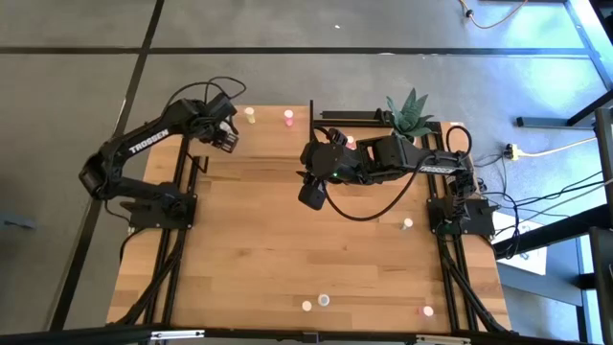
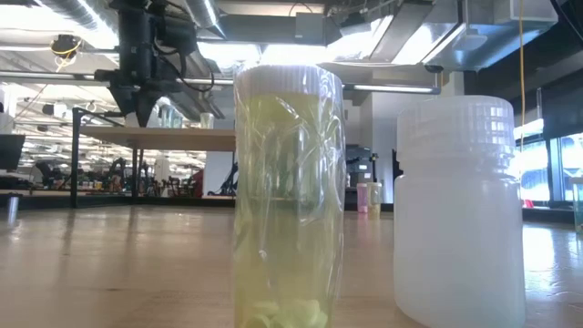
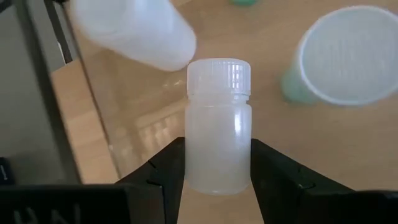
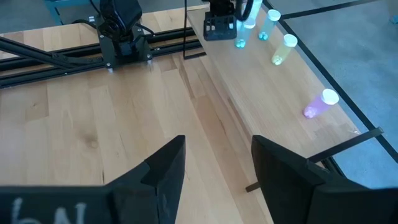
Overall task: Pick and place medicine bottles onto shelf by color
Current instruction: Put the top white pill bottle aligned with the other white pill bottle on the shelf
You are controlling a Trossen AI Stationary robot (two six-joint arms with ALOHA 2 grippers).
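Note:
My left gripper point(image 1: 227, 137) is at the far left of the light-wood shelf point(image 1: 268, 153), shut on a whitish medicine bottle with a white cap point(image 3: 219, 106). Beside it in the left wrist view are another white bottle point(image 3: 134, 31) and a green one with a white lid point(image 3: 345, 56). A yellow bottle point(image 1: 250, 113) and a pink bottle point(image 1: 288, 116) stand along the shelf's far edge. My right gripper point(image 1: 311, 192) hangs open above the middle of the table, with nothing between its fingers point(image 4: 168, 168). My left gripper pinches the lower half of the white bottle's body point(image 3: 217, 171) between its two fingers point(image 3: 165, 174), one on each side. The fingers come slanting down from above. The bottle is tipped on its side. Whether it still rests on the wood does not show.
A green plant point(image 1: 410, 113) stands beyond the shelf's right end. Loose bottles stand at the table's right point(image 1: 407, 223) and near edge point(image 1: 324, 299). Two of them, yellowish point(image 2: 287, 191) and white point(image 2: 460, 219), fill the low view. Black posts point(image 1: 311, 120) frame the shelf.

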